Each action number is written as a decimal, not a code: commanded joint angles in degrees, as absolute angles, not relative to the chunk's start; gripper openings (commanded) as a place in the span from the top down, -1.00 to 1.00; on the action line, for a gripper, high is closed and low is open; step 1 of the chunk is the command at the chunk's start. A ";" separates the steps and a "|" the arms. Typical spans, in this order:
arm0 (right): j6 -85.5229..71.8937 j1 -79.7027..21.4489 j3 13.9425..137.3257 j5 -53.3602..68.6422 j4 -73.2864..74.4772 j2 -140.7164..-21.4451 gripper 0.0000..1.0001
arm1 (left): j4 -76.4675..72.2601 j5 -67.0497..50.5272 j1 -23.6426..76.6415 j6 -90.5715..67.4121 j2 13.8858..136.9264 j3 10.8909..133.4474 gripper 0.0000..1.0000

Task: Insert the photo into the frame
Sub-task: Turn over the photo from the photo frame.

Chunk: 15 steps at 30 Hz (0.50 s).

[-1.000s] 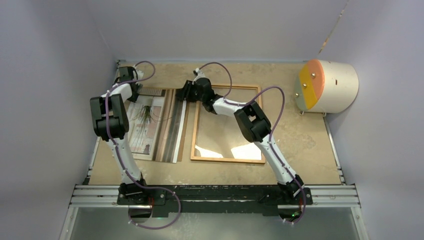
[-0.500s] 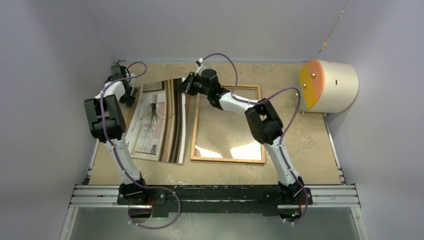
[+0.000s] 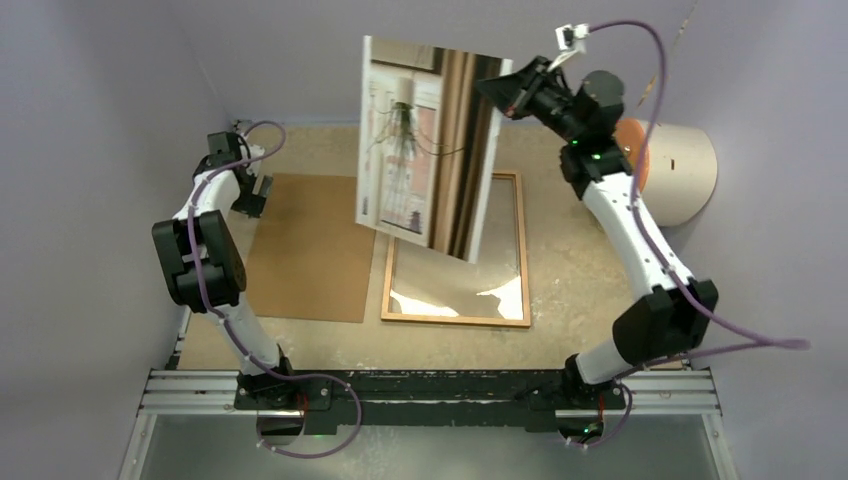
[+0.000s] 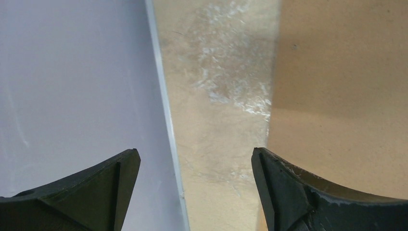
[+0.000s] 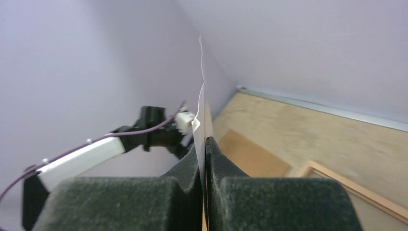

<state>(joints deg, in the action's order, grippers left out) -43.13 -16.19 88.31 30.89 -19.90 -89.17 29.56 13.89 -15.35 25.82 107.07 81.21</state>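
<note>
The frame (image 3: 455, 320) lay flat, opening upward, ready to receive the print. You held the photo (image 3: 425, 150) upright in the air above the frame's far-left corner, by one edge, presumably to swing it over. The backing board (image 3: 310, 245) lay just left of the frame. Your right gripper (image 5: 204, 144) was clamped on the photo's edge. Your left gripper (image 4: 195, 163) had its jaws wide apart, empty, farther left of the frame.
</note>
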 commanded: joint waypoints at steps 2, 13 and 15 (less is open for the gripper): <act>-26.02 -6.89 95.10 23.21 10.10 -81.90 1.00 | 29.69 12.36 -14.96 24.21 103.88 79.21 -0.84; -16.16 -8.97 103.32 -14.87 25.31 -79.94 1.00 | 29.47 12.22 -14.90 24.85 102.99 78.57 -0.86; -10.90 -14.41 105.77 -23.74 26.77 -82.02 1.00 | 29.10 11.66 -14.85 25.26 102.79 77.82 -0.86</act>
<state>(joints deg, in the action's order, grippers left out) -20.56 -6.79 100.68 -6.11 22.13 -80.51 30.04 12.97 -14.96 25.06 105.75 79.09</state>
